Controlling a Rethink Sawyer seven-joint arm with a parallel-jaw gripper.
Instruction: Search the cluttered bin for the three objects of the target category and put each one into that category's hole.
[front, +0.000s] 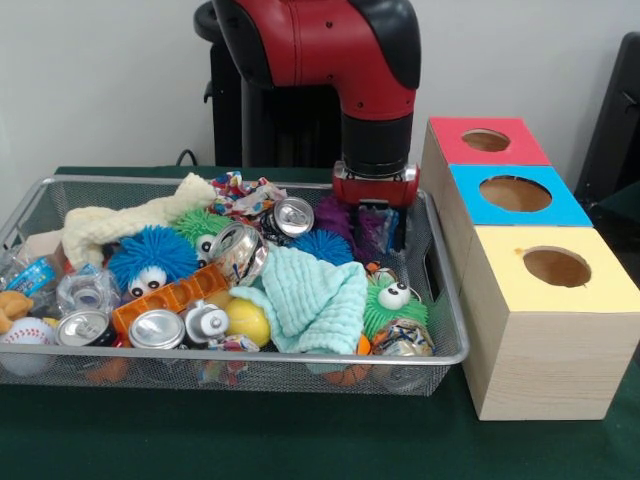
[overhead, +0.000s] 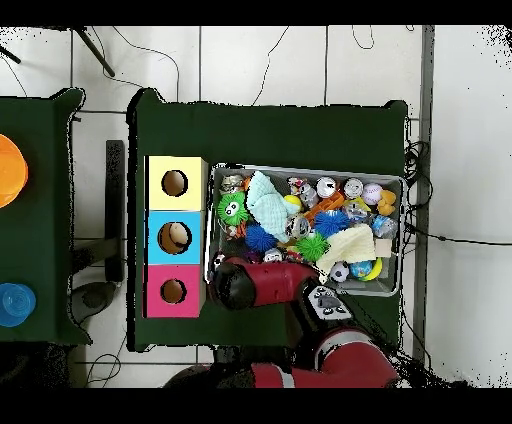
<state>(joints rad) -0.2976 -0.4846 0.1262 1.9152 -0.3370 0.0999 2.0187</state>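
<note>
Wire mesh bin (front: 445, 352) is crammed with crushed silver cans (front: 157, 328), fuzzy toys and cloths. My gripper (front: 374, 205) sits low at its far corner; its jaws are open. One object shows in the blue-topped wooden box's hole (overhead: 174, 237), so I judge most sorting remains.

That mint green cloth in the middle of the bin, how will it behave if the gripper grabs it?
The mint cloth lies crumpled and draped, so it is probably floppy and light. Lifted by one spot it would likely sag, perhaps dragging the green fuzzy toy beside it.
</note>
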